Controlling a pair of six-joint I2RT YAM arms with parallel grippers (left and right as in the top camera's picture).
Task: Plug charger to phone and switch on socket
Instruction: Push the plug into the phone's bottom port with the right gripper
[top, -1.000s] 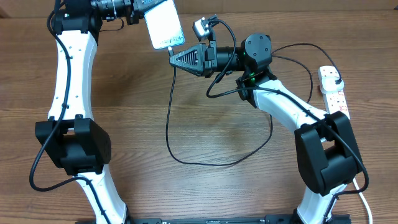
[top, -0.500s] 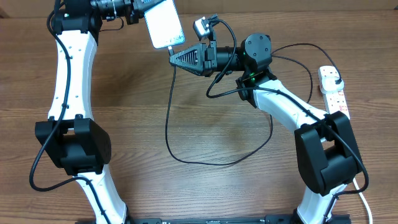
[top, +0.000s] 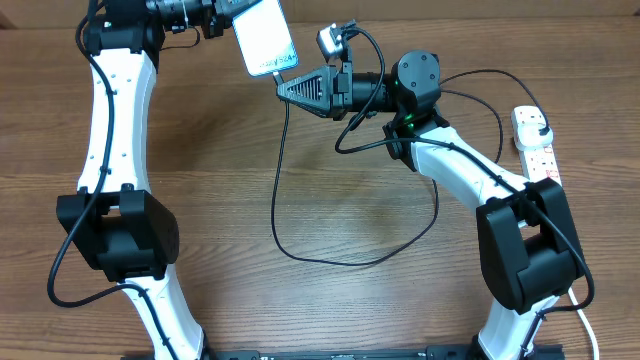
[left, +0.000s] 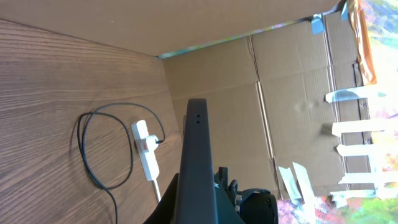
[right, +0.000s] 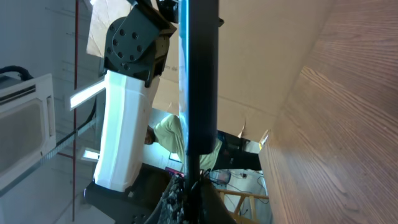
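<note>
Left end effector (top: 222, 18) grips the slim bright-screened phone (top: 264, 38), right end effector (top: 284, 88) pinches the thin black charger cable (top: 274, 200); misaligned, its connector could jam.

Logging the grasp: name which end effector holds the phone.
The left end effector, top left overhead, grips the phone; the right end effector pinches the black charger cable.

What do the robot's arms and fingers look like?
The left arm and right arm have white curved links, bulky black joint housings and thin black cables alongside. The right arm's fingers are black, ribbed, tapering wedges; a small green light glows on one joint.
</note>
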